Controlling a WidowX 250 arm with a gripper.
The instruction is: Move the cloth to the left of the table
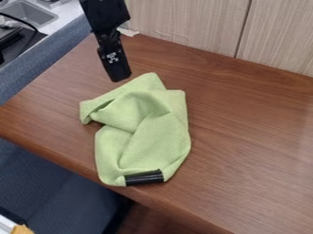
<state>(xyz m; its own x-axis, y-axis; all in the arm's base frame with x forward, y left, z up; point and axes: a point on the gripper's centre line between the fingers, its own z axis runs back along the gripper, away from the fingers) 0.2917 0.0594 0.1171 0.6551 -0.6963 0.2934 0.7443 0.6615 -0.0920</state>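
At the far left we see the table's [45, 109] corner, with its near edge slanting down to the right and its back-left edge climbing toward the wall. Beyond that back-left edge, blue fabric [43, 66] runs alongside, then a black item [11, 39] with a cable and a grey sink [30, 13]; we cannot make out what the sink holds. Below the near edge is more blue fabric, with a small orange piece [22, 229] in the bottom corner. Brown wood lies between the left corner and the cloth [137, 130], which sits left of the middle of our view, rumpled and folded over itself, its lower end right by the near edge. A black piece [144, 178] lies at that end. Above the cloth's upper left part, the gripper [119, 76] hangs tilted, its tip near the cloth in our view; we cannot tell whether it is parted or closed. Behind the arm is a white scrap [127, 32], then the pale panelled wall [183, 20] with a dark seam. Wood grain stretches from the cloth to our right side.
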